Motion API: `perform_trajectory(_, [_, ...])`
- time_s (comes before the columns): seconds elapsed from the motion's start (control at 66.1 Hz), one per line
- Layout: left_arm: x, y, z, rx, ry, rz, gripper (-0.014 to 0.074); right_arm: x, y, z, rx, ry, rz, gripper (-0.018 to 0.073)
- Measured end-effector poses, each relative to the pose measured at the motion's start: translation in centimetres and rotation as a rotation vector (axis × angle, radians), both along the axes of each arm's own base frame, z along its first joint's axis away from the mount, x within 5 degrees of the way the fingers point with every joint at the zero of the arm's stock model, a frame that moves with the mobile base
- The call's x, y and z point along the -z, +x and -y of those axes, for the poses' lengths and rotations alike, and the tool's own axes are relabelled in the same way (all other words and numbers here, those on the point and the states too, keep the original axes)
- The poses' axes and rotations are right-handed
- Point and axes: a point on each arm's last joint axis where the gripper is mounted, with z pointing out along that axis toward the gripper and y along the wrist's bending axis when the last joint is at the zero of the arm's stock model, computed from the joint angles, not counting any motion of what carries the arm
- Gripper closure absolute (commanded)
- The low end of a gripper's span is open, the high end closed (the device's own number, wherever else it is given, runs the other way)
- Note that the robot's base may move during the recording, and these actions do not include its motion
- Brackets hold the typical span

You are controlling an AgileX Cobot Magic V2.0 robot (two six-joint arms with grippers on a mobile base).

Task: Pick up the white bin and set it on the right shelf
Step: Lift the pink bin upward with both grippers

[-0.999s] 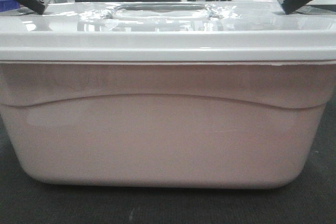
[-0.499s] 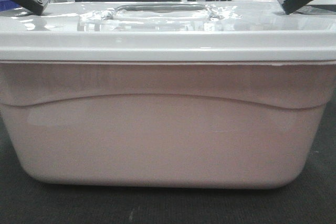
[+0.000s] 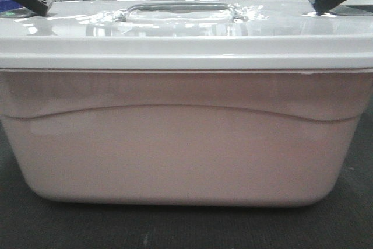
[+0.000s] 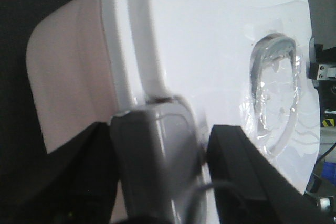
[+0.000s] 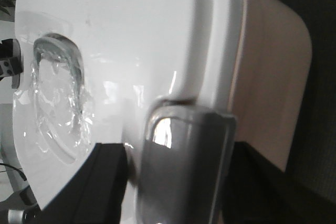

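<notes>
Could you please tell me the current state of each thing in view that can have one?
white bin: upright, closed.
lid: seated flat on the bin's rim.
left-end latch: folded over the lid edge.
right-end latch: folded over the lid edge.
left gripper: appears shut on the white bin, one finger on each side of the latch.
right gripper: appears shut on the white bin in the same way.

Bin cropped, grips unclear
The white bin (image 3: 186,155) overruns both side edges; a blurred grey latch (image 4: 152,153) hides the left gripper (image 4: 160,129) contact.
</notes>
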Motion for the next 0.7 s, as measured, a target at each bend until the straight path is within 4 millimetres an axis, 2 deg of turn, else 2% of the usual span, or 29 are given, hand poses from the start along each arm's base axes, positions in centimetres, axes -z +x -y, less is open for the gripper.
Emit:
perform_trajectory(0.257, [-1.0,-0.5,0.1,0.003,-0.003,0.047,0.0420,-1.1,-0.3,0.0,-0.005,-0.019,0.075,0.0200])
perform_trajectory(0.696, [-5.8,-4.5,0.1,0.018,0.048,0.269,0.0420,-5.5,-4.1,-0.4,-0.032,-0.083,0.305,0.0200])
